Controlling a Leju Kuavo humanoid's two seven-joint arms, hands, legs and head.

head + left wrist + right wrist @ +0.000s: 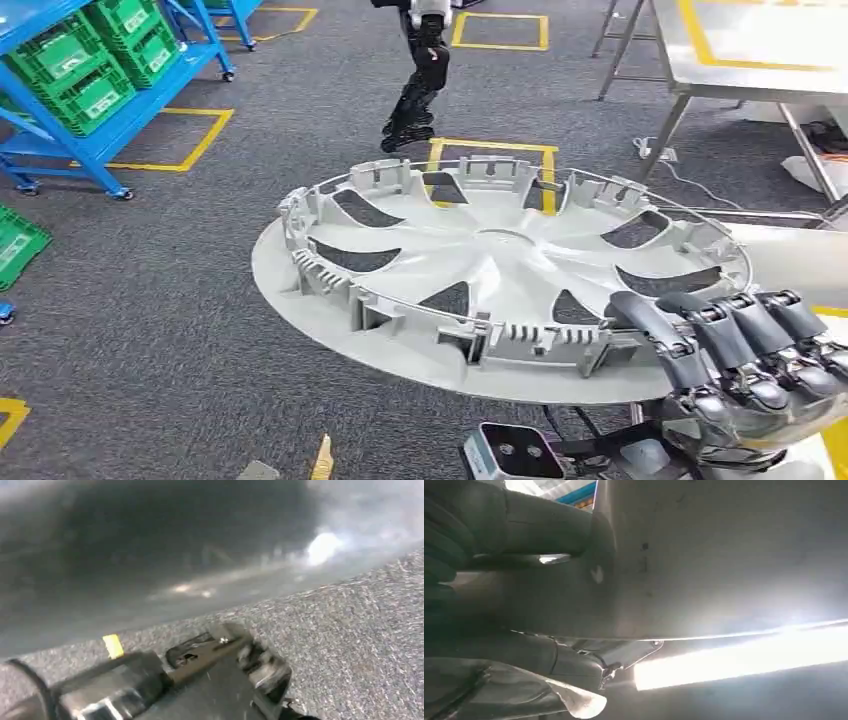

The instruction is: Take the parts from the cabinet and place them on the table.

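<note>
At centre of the head view we log the hubcap (500, 265), a large silver-grey wheel cover, inner ribbed face up, held roughly level above grey carpet (170, 320). Our right hand (735, 350) grips its rim at about 4 o'clock, dark fingers (700, 330) curled over the edge onto the inner face. From the right wrist camera the thumb (544, 527) presses the pale underside of the hubcap (724, 560). Our left wrist view is blurred; we cannot tell the left hand's state there. At 10 o'clock stands a blue rack (110, 120) with green crates (95, 60). At 2 o'clock is a steel table (750, 50) with yellow tape. Another robot's legs (415, 90) stand at 12 o'clock.
</note>
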